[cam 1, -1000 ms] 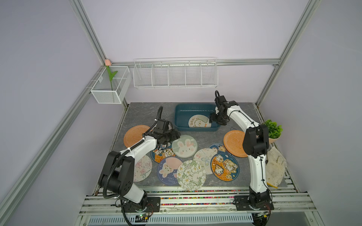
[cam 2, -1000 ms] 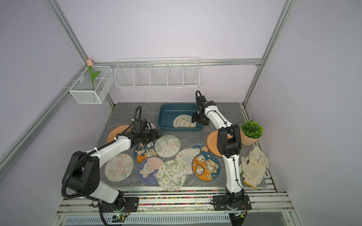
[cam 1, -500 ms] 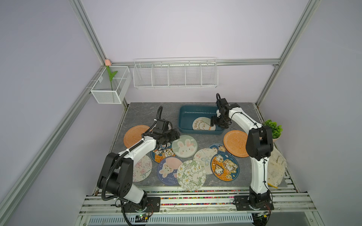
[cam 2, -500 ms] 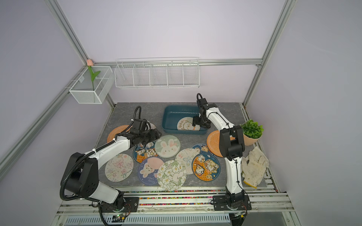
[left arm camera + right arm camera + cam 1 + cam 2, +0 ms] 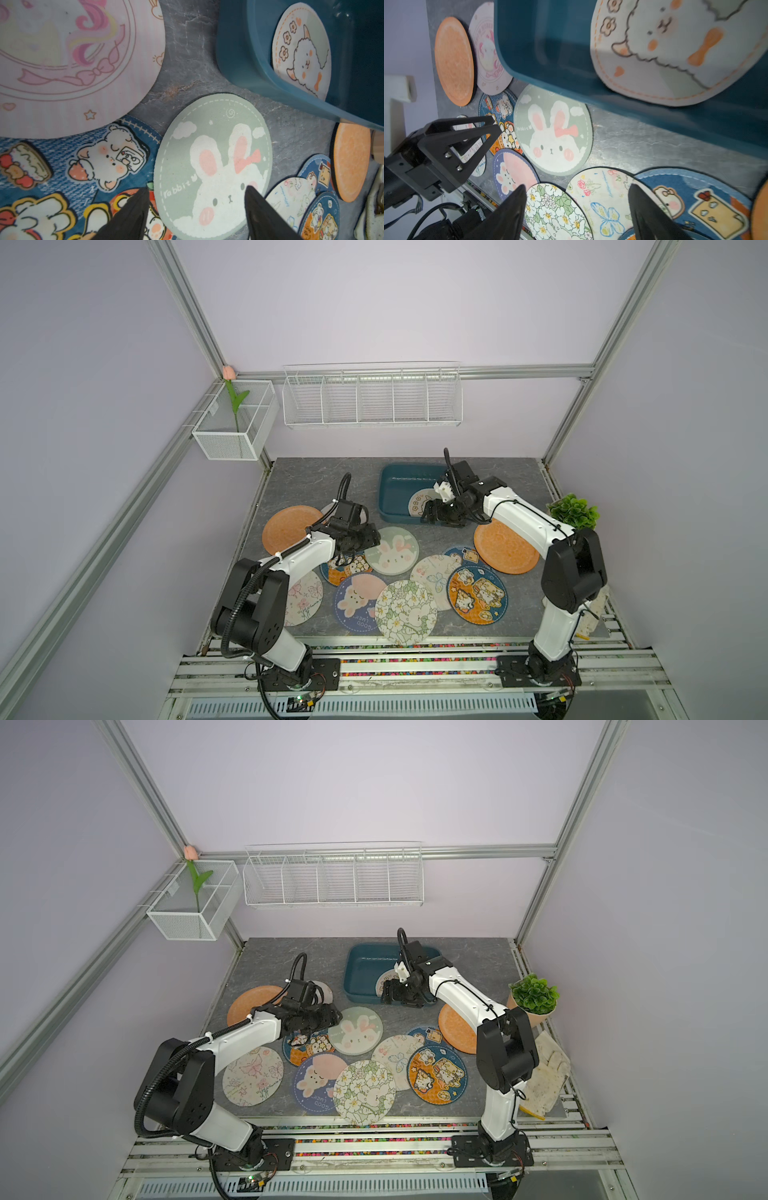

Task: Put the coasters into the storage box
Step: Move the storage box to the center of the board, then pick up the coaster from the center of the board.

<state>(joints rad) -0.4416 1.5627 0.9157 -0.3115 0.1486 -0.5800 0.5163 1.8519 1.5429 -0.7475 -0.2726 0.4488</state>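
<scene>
Comparing with 1 second ago, we see that the right gripper (image 5: pixel 430 516) has come from the far right side of the storage box (image 5: pixel 385 493) to its near rim, fingers spread and holding nothing. The box itself has slid slightly to the right. The left gripper (image 5: pixel 196 187) has edged toward the green rabbit coaster (image 5: pixel 212 164). Its fingers stand apart, 1 tip over that coaster and 1 over the denim bear coaster (image 5: pixel 99 153) beside it, gripping nothing. 1 alpaca coaster (image 5: pixel 675 52) lies inside the box; the other coasters are spread over the grey marbled tabletop (image 5: pixel 316 481), several overlapping. Lilac walls (image 5: pixel 395 302) enclose the cell, carrying a white wire rack (image 5: pixel 372 400) and a mesh basket (image 5: pixel 237 435) with a tulip (image 5: pixel 228 373). In both top views the left arm hides most of the pink unicorn coaster (image 5: pixel 62 62), and the right arm covers part of a cloth (image 5: pixel 544 1077) at the table's edge.
</scene>
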